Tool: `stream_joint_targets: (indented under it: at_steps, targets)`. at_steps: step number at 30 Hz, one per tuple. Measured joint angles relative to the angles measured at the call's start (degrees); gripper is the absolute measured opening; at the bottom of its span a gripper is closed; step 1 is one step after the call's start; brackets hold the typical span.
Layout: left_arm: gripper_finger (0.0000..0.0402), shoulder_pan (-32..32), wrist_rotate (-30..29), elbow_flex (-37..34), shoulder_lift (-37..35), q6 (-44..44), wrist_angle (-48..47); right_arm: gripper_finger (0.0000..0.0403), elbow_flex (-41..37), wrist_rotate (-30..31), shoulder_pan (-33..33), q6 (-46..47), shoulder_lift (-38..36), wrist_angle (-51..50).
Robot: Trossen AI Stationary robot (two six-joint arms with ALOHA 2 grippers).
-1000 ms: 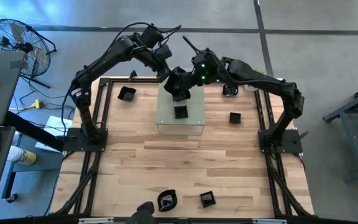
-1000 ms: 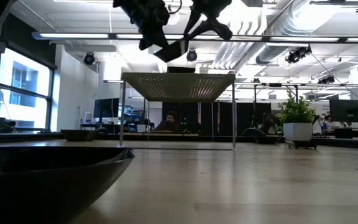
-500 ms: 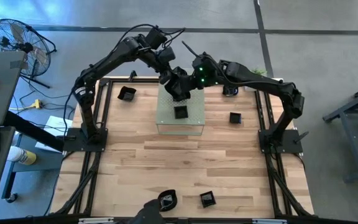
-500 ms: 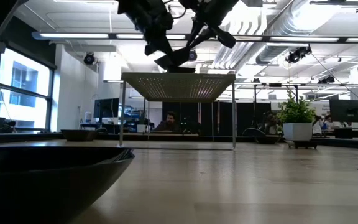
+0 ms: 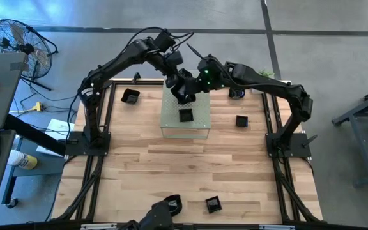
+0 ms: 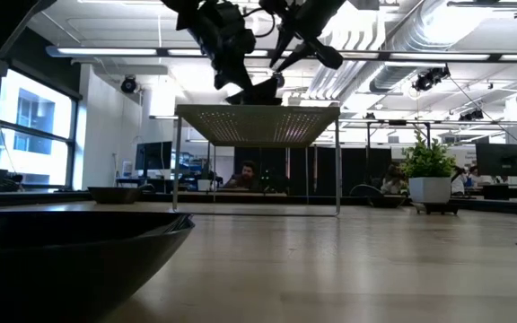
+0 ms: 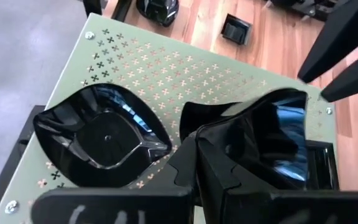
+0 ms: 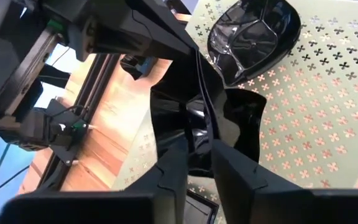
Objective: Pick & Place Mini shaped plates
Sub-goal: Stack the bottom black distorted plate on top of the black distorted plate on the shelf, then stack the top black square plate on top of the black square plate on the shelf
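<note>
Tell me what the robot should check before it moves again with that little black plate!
1. Left gripper grips the wavy plate: ok, its fingers are shut on the plate's edge, above the green box.
2. Right gripper has that plate too: cannot tell; it sits right against it.
3. Arms have room: not ok, both grippers crowd together over the box.
4. Space on the box top: ok, a rounded plate lies there with bare top beside it.
5. More plates waiting: ok, a square plate sits in plain sight on the table.
</note>
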Motion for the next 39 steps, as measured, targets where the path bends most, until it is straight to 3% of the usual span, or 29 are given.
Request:
stream_joint_targets:
  at_steps: [9,21,32,39]
  targets:
    - [0.0000,-0.09,-0.81,0.13,0.69,2.71,0.41,0.0129,0.07,0.94,0.00,-0.63,-3.52,0.23]
    - [0.0004,-1.22,-2.18,-0.01,2.43,3.82,-0.76,0.0140,0.07,2.46,0.00,-1.76,-4.14,0.61]
    - [0.0110,-1.11,-5.09,0.02,2.03,2.07,-0.63,0.0140,0.07,2.83,0.00,-3.27,-4.13,0.54]
    - [0.0113,-0.01,-2.92,0.02,-1.20,2.03,0.20,0.0125,0.07,2.42,-0.11,-12.63,-4.14,0.44]
